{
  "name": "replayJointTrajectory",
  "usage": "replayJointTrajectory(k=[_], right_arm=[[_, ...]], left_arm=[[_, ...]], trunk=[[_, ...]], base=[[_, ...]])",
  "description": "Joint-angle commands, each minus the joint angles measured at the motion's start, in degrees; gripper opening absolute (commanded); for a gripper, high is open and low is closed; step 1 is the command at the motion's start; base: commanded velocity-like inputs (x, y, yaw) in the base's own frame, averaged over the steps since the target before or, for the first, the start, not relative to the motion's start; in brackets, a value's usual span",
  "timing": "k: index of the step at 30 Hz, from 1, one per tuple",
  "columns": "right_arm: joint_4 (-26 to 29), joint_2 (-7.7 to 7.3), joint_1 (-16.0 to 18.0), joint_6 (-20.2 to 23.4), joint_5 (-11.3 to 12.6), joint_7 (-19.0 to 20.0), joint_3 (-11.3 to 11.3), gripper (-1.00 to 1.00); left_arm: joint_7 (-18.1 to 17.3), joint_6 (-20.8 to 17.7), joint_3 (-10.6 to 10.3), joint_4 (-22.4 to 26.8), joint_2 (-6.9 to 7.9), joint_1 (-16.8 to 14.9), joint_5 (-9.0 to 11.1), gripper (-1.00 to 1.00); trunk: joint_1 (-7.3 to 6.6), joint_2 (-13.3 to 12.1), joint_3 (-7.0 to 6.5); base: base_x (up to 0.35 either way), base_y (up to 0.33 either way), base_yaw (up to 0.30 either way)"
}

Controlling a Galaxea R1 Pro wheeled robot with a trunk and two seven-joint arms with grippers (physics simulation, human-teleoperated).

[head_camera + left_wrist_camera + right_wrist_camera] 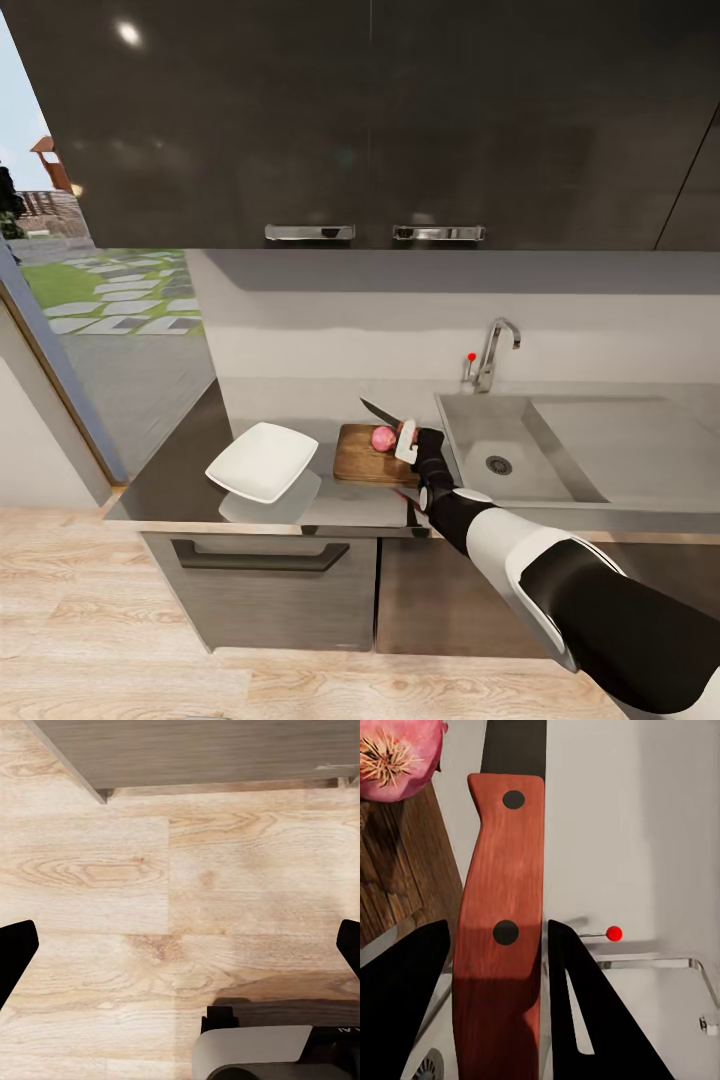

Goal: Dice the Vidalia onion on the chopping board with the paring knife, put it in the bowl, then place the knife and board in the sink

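Beside the sink's left rim, our right gripper [407,440] clamps the red-handled paring knife [499,922]. Its dark blade could nudge the pink onion [384,438] off the brown wooden board [362,462]

Right hand [499,975] clenched; left hand [180,945] spread

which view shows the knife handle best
The right wrist view: the knife handle fills the frame between the right gripper fingers, both rivets clear. The head view shows the knife small, handle mostly hidden by the gripper, over the board. The left wrist view faces floor.
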State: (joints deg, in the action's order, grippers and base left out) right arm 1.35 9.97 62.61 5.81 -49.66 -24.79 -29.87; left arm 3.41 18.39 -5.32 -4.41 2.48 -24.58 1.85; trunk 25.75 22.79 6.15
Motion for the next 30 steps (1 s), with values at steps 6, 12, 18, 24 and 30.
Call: replayJointTrajectory(k=[6,12,18,24,30], right_arm=[[-0.03,0.03,-0.48,0.52,-0.65,1.18,-0.01,-1.00],[0.05,0.03,-0.65,0.78,-5.09,4.24,-0.01,-1.00],[0.05,0.03,-0.65,0.78,-5.09,4.23,-0.01,-1.00],[0.05,0.03,-0.65,0.78,-5.09,4.23,-0.01,-1.00],[1.03,0.03,-0.65,0.24,-5.17,4.10,0.05,-1.00]], left_arm=[[0.20,0.42,-0.48,-0.25,-0.02,-0.11,0.17,1.00],[0.20,0.33,-0.48,-0.25,-0.02,-0.11,0.17,1.00],[0.20,0.33,-0.48,-0.25,-0.02,-0.11,0.17,1.00],[0.20,0.36,-0.48,-0.25,-0.02,-0.11,0.17,1.00],[0.20,0.36,-0.48,-0.25,-0.02,-0.11,0.17,1.00]], trunk=[[0.04,0.13,0.13],[0.04,0.13,0.13],[0.04,0.13,0.13],[0.04,0.13,0.13],[0.04,0.13,0.13]], base=[[0.000,0.000,0.000],[0.042,0.000,0.000],[0.028,0.000,0.000],[0.002,0.000,0.000],[0.000,0.000,0.000]])
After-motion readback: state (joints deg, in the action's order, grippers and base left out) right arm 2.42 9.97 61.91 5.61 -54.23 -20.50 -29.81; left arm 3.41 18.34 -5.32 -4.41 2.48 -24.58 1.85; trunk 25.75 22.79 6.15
